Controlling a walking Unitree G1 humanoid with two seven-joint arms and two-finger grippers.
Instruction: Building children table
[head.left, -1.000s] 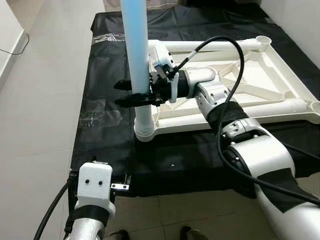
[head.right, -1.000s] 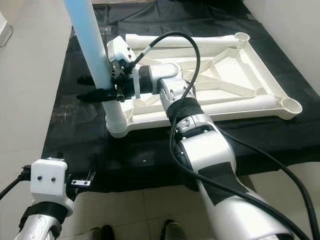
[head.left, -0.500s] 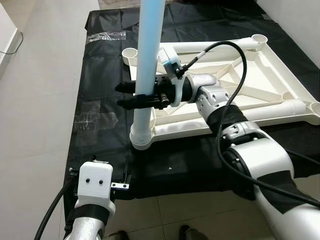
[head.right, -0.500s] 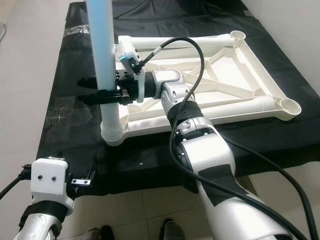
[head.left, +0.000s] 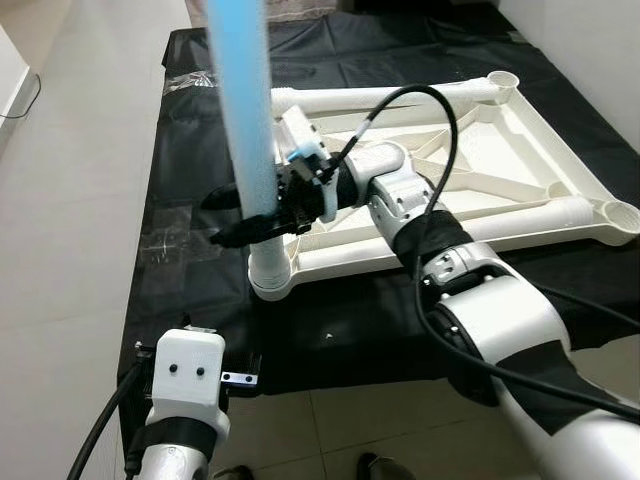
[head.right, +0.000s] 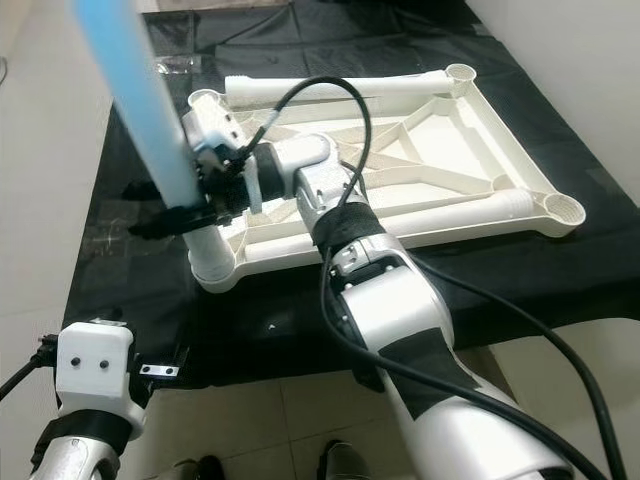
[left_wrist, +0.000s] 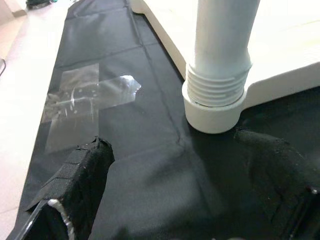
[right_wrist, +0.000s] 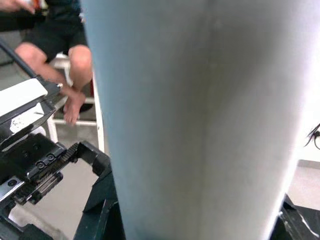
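Left eye view: our right gripper (head.left: 243, 215) pinches the blue leg (head.left: 240, 110), tilted toward eleven o'clock. It stands in the table frame's (head.left: 520, 160) corner socket (head.left: 268, 280). Our left gripper's (left_wrist: 200, 200) fingers are spread.

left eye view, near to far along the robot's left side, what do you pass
left tool's white wrist block → corner socket of the white table frame → right tool closed around the blue table leg → clear tape patch on the black mat
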